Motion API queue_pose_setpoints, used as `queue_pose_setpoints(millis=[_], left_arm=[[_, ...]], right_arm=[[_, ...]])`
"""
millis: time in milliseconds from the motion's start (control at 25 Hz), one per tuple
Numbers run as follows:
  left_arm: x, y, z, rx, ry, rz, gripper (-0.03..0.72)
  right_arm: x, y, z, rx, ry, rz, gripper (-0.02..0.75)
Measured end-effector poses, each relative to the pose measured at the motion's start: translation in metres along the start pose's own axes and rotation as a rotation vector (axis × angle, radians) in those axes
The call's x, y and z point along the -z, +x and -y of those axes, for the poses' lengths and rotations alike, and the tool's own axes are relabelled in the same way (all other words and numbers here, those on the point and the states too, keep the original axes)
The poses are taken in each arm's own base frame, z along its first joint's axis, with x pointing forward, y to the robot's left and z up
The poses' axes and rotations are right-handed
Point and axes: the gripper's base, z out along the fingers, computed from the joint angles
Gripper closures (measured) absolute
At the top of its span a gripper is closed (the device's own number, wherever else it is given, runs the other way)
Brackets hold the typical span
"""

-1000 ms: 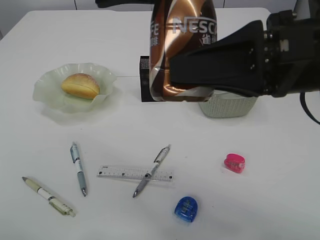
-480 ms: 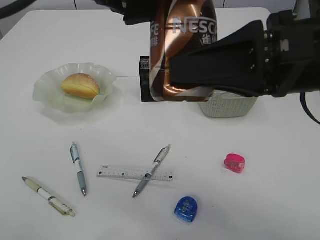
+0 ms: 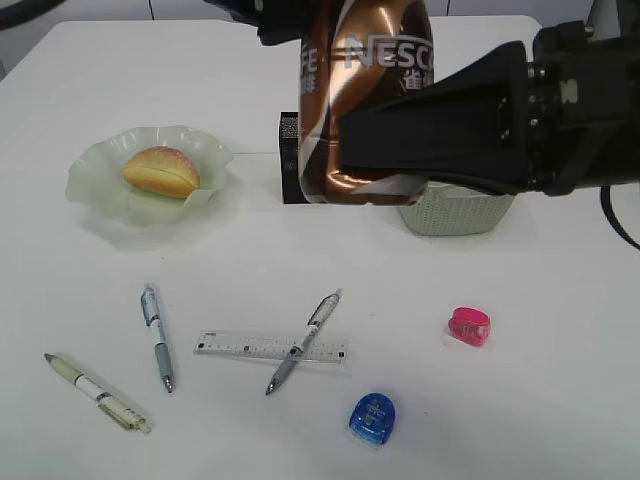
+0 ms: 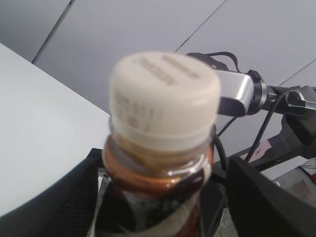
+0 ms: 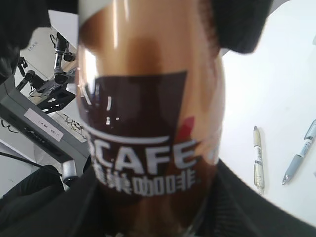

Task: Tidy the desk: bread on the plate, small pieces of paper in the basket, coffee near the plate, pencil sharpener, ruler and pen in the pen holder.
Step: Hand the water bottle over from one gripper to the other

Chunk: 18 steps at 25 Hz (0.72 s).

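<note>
From the exterior camera, my right gripper (image 3: 345, 150) reaches in from the right and pinches the coffee (image 3: 365, 90) around its lower body, holding the bottle upright in the air, close to the lens. Part of my left arm shows dark at the top edge beside the bottle's upper part; its fingers are cut off by the frame there. Behind the bottle, the black pen holder (image 3: 289, 160) peeks out at its left, and the basket (image 3: 455, 212) shows below my right arm. On the desk (image 3: 560, 330) the bread (image 3: 161, 171) lies in the plate (image 3: 92, 180) at the left. Nearer the front, the ruler (image 3: 240, 347) lies flat with a grey pen (image 3: 303, 342) slanting across its right half. A blue pen (image 3: 157, 337) and a cream pen (image 3: 96, 392) lie further left, apart from each other. A blue pencil sharpener (image 3: 372, 419) sits at the front and a pink pencil sharpener (image 3: 469, 326) to the right.

From my left wrist, the cream cap (image 4: 164, 101) of the bottle fills the middle, with my left fingers (image 4: 266, 205) spread wide on either side of the neck; I cannot see them touching it.

From my right wrist, the bottle's label fills the frame, gripped between my dark jaws. Two pens lie on the white top at the right.
</note>
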Motion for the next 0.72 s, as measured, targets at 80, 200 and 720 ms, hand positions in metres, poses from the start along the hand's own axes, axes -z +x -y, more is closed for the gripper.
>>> queue_pose_setpoints(millis=[80,200,720], left_arm=[[-0.0009,0.0003,-0.0023,0.006,0.001,-0.001,0.102],[-0.0055,0.0014,-0.0013,0.007,0.009,-0.006,0.103],[-0.0089,0.0024,-0.0053,0.011,0.010,-0.010,0.307]], right_arm=[[0.0000,0.0000,0.0000,-0.004,0.000,0.000,0.335],[0.0000,0.0000,0.0000,-0.004,0.000,0.000,0.335],[0.0000,0.0000,-0.0008,-0.003,-0.007,-0.004,0.335]])
